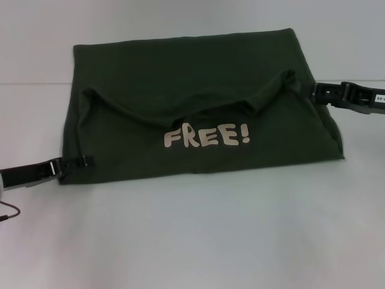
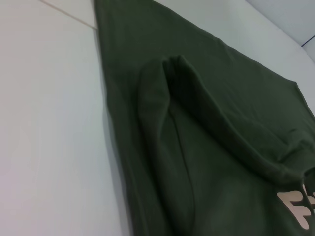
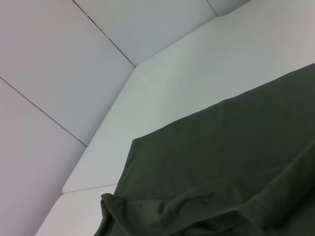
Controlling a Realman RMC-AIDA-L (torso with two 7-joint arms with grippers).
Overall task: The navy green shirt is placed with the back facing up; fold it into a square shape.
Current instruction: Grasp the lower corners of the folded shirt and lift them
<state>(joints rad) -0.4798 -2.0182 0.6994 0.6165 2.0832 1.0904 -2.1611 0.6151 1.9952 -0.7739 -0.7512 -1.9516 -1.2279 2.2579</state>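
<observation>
The navy green shirt (image 1: 198,72) lies on the white table, its near part folded over so the cream "FREE!" lettering (image 1: 207,136) faces up. A raised, rumpled fold edge runs across its middle. My left gripper (image 1: 84,161) is low at the shirt's near left edge, its tip over the fabric. My right gripper (image 1: 315,91) touches the shirt's right edge beside the end of the fold. The left wrist view shows the shirt (image 2: 221,123) with the fold ridge and part of the lettering (image 2: 295,206). The right wrist view shows the shirt's (image 3: 236,157) far corner.
The white table (image 1: 192,235) stretches in front of the shirt and on both sides. A pale wall (image 3: 74,59) stands behind the table's far edge. A thin dark cable (image 1: 9,212) lies at the near left.
</observation>
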